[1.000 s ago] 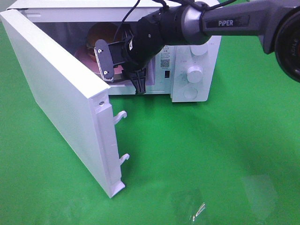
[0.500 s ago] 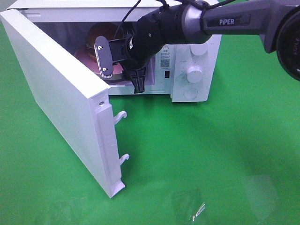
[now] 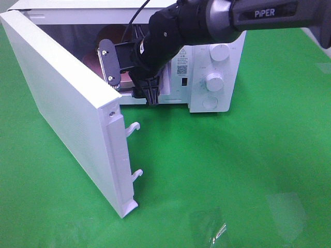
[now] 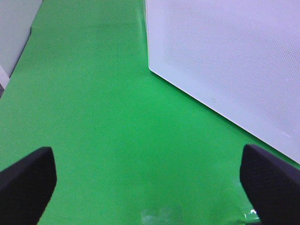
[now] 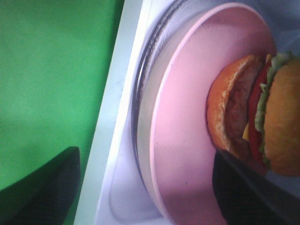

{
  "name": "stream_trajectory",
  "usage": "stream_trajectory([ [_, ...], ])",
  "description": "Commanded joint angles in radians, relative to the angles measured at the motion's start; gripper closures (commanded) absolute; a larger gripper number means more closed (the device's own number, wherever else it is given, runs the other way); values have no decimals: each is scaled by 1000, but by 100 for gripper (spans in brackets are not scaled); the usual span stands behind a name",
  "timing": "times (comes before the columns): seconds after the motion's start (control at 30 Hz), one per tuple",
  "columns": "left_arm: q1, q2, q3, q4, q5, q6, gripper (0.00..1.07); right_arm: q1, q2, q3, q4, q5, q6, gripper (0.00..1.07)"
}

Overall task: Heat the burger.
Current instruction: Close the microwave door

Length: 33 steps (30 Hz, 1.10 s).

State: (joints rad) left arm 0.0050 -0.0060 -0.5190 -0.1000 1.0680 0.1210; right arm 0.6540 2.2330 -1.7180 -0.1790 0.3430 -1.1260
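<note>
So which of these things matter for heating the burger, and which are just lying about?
For the job: burger, pink plate under it, microwave, its open door.
Lying about: clear plastic scrap on the green cloth.

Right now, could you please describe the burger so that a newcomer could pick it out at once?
Find the white microwave oven on the green table, its door swung open. Inside lies a round pink plate, and on it sits the round burger. It is the only food there: golden-brown bun, dark patty, green lettuce, narrower than the plate.
</note>
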Motion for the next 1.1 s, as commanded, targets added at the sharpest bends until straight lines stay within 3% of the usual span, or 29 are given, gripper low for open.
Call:
stream_trajectory([
  [0.03,-7,-16,2,-3,3,-1,7,0,-54,56,1,-7,0,31],
  [0.33,-7,-16,2,-3,3,-1,7,0,-156,219,1,-14,7,31],
  [0.73,-7,-16,2,-3,3,-1,7,-3,-285,348,-3,-14,71,31],
  [1.1,-7,-16,2,-3,3,-1,7,-38,-494,526,-64,40,307,31],
])
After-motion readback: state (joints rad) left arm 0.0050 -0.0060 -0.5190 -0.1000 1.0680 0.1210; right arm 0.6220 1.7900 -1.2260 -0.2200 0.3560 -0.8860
